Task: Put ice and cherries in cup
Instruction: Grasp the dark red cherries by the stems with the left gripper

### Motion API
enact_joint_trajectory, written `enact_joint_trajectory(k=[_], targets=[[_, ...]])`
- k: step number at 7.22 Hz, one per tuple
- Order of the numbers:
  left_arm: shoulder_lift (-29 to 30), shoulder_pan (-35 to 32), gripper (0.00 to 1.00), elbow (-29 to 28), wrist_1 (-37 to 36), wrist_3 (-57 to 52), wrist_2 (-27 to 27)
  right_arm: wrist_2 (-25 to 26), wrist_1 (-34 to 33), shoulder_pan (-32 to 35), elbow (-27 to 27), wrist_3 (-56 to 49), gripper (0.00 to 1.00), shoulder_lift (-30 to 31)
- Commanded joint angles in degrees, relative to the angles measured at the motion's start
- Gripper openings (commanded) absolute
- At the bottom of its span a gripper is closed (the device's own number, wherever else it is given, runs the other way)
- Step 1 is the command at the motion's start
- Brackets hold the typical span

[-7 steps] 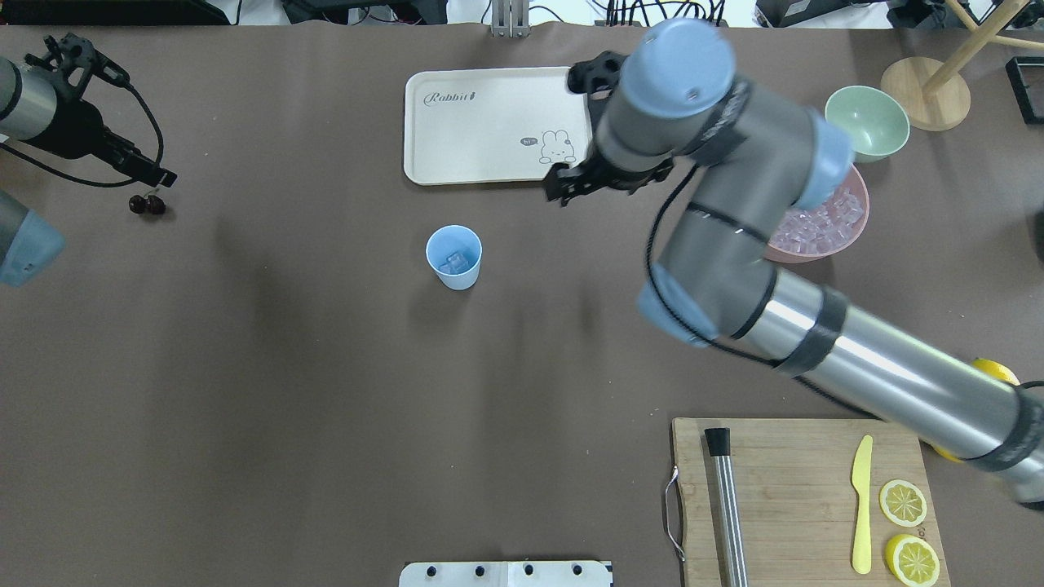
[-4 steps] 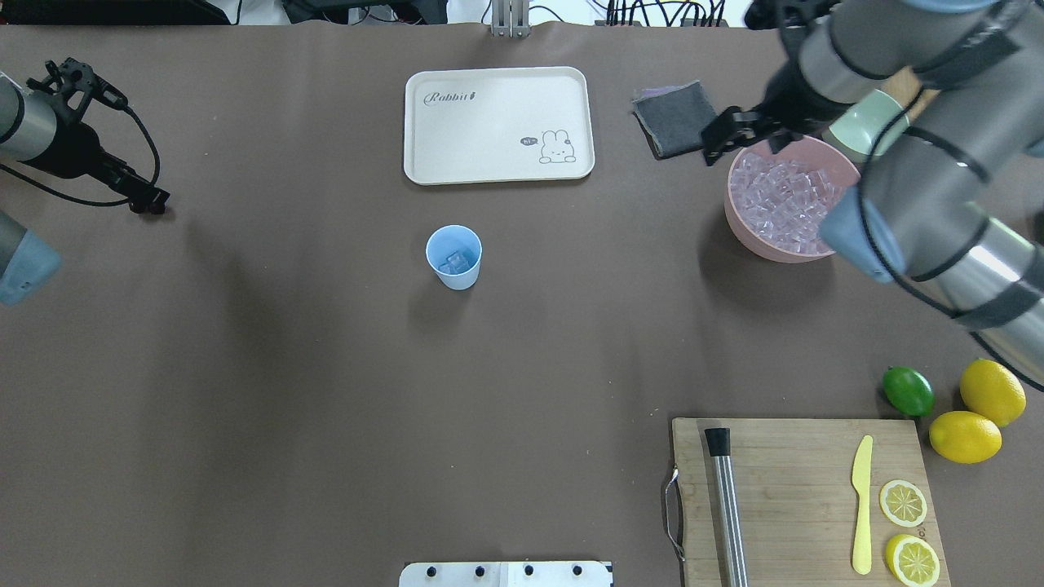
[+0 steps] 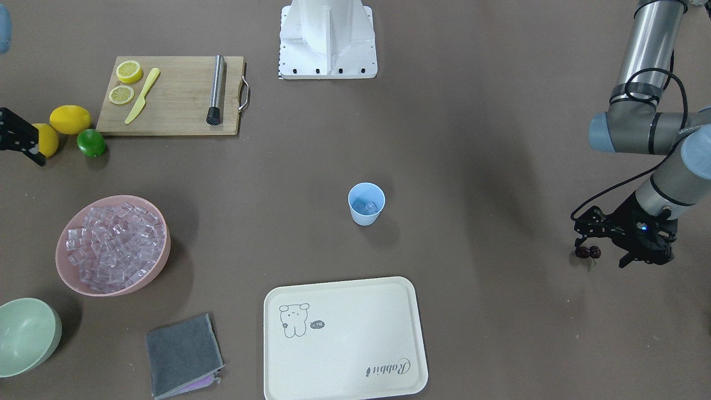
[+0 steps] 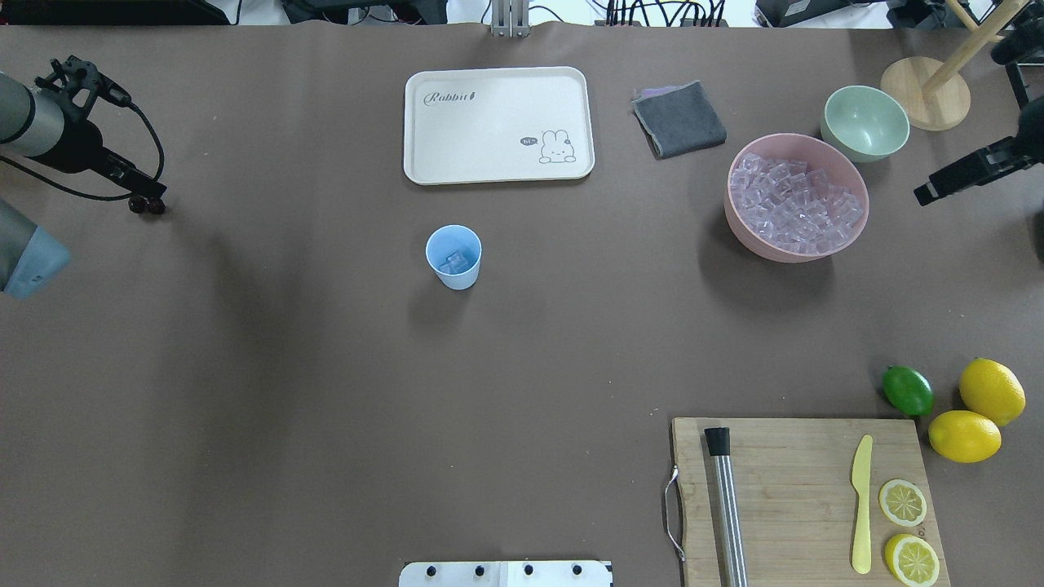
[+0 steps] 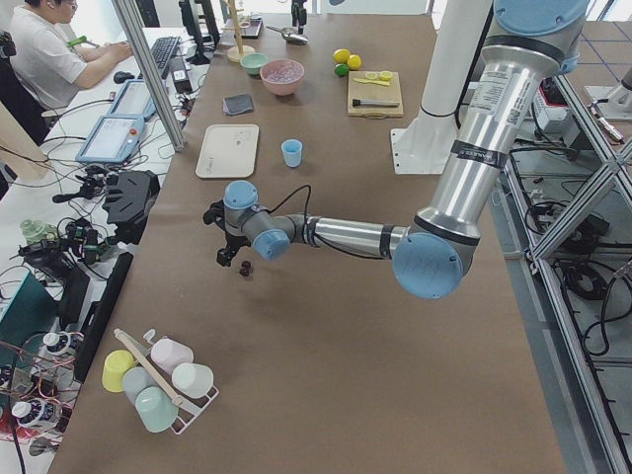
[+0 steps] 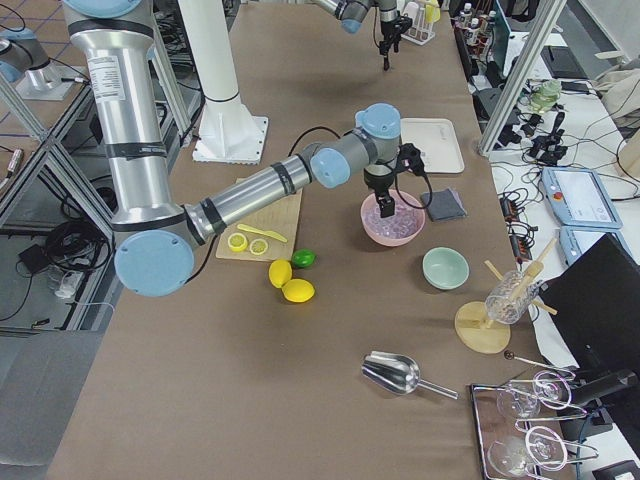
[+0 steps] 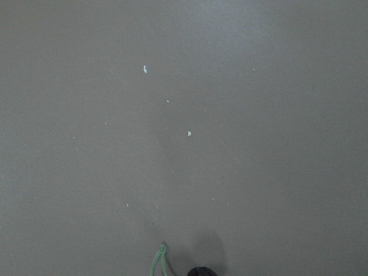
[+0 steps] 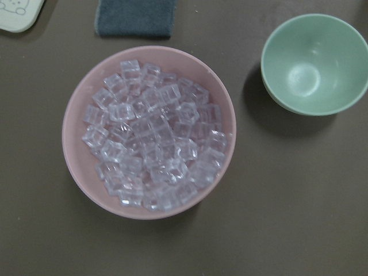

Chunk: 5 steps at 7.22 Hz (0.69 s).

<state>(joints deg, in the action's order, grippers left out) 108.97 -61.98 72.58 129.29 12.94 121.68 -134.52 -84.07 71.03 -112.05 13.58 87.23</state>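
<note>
The left claw [image 4: 151, 196] is down low at the far left end of the table [image 4: 326, 408], its tips right over the cherries [image 4: 147, 205], a little above them and not touching. Its jaws are set wide open and don't have the stems pinched; its own camera shows only a bit of green stem [image 7: 158, 261] at the bottom edge. It looks placed for the pick, a pair that small being easiest taken from straight above. The cup [image 4: 453, 254] stands upright mid-table, well apart from the cherries, with a few cubes of ice [image 4: 455, 262] in its bottom, so I'd judge the ice part begun and the fruit the part in hand. Over on the other side the right claw [image 4: 926, 194] hangs high above the pink bowl [image 4: 738, 220], which is heaped with more ice. That claw is spread wide and carries no cube. Up there it is clear of the left arm's road to the cup
</note>
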Motion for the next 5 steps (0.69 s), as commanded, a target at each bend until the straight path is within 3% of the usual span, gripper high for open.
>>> enact_joint_trajectory(k=[1,5], targets=[[-0.2,0.0,0.97,-0.9,0.3,0.5,-0.9,-1.4,2.4,2.4,-2.1,-4.2,0.98,7.5],[0.1,1.9,0.97,-2.6,0.3,1.6,-0.9,-1.9,6.7,3.5,-2.0,-5.2,0.98,11.4]])
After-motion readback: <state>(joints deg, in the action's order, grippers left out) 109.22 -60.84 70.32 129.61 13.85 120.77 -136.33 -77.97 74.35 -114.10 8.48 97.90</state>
